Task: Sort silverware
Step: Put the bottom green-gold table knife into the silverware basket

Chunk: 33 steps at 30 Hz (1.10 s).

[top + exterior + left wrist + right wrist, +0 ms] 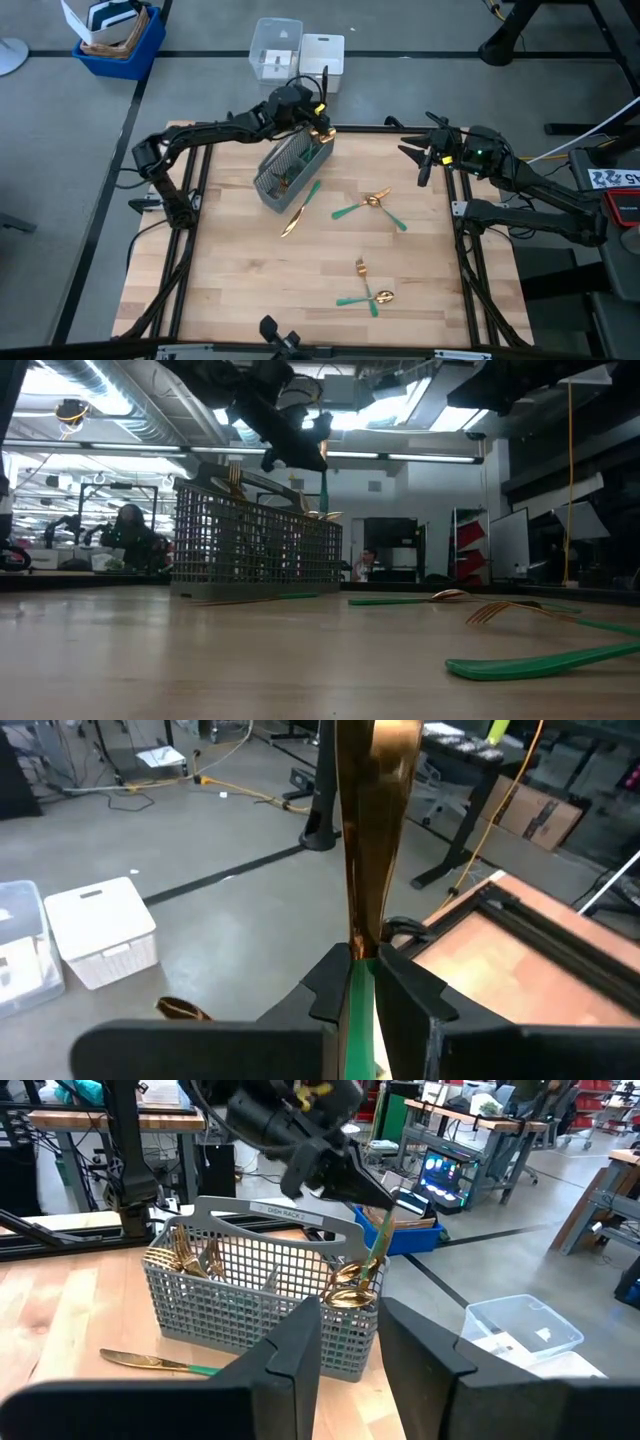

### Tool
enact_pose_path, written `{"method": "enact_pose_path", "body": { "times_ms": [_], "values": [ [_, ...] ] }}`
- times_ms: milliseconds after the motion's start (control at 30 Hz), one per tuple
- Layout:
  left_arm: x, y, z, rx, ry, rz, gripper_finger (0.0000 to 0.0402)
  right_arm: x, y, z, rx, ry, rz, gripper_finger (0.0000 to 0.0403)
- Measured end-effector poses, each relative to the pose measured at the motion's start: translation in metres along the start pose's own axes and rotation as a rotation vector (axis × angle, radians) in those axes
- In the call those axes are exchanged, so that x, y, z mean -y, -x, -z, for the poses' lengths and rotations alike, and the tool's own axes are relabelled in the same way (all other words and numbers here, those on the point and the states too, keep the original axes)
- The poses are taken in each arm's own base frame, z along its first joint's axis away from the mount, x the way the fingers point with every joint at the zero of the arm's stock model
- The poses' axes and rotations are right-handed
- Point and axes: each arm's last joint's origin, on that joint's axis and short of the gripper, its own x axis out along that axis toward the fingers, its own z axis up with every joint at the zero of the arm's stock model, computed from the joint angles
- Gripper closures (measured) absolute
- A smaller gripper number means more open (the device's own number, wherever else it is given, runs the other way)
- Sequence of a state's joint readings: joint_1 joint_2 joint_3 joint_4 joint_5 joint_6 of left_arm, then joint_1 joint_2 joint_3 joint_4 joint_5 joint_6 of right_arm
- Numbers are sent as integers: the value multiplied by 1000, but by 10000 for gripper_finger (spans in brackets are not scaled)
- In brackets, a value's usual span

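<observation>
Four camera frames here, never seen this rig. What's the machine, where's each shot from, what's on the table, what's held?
Two dark robot arms at a wooden table, sorting silverware. One picture looks straight down, one sits at table-top height, and one camera rides on each wrist. The left gripper hangs over the end of the grey mesh caddy, its fingers shut on a utensil with a green handle and gold head. The right gripper waits at the table's right edge, holding nothing. Some gold pieces already stand in the caddy; a knife lies beside it, and more loose pieces lie mid-table.
</observation>
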<state>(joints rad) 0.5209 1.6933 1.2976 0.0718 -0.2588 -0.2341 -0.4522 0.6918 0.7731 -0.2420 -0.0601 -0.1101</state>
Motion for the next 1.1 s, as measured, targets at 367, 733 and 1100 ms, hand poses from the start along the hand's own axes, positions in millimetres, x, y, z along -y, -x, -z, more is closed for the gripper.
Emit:
{"method": "enact_pose_path", "body": {
  "times_ms": [367, 733, 1100],
  "values": [
    [5, -9, 5, 31, -140, -3, 369, 0, 0, 0, 0, -1, 0, 295],
    [16, -6, 15, -9, -300, 24, 369, 0, 0, 0, 0, 0, 0, 295],
    [12, -6, 39, -61, -299, -12, 369, 0, 0, 0, 0, 0, 0, 295]
  ]
}}
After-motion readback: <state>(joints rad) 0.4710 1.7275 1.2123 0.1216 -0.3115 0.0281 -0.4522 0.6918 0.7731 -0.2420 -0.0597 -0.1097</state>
